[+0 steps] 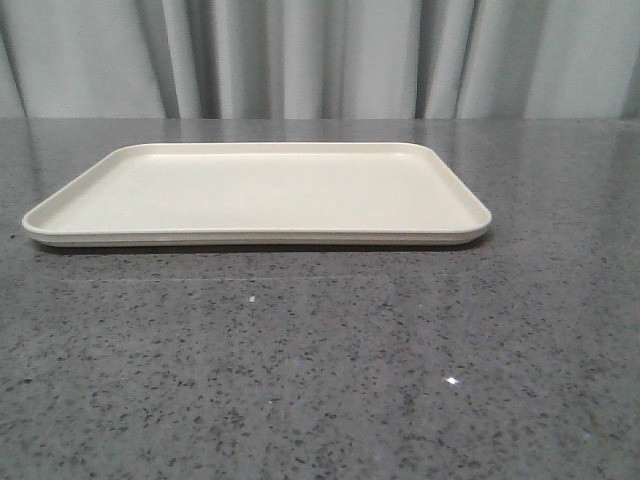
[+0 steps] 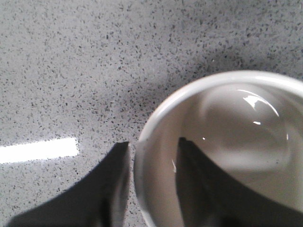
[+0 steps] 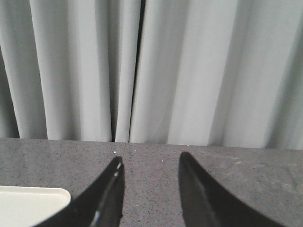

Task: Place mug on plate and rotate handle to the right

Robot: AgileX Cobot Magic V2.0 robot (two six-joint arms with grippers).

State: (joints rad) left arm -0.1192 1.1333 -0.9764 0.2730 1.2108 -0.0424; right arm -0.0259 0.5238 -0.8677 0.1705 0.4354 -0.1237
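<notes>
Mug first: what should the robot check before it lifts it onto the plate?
1. Left gripper jaws straddle the mug rim, one inside, one outside: ok.
2. Jaws clamped firmly on the wall: cannot tell.
3. Plate bare and ready on the table: ok.
4. Handle direction: cannot tell, it is out of view.
5. Right gripper open, holding nothing, away from the mug: ok.
6. Mug empty inside: ok.

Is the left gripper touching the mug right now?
Cannot tell. The left wrist view shows the left gripper straddling the mug wall, one finger inside, one outside, but contact isn't plain.
</notes>
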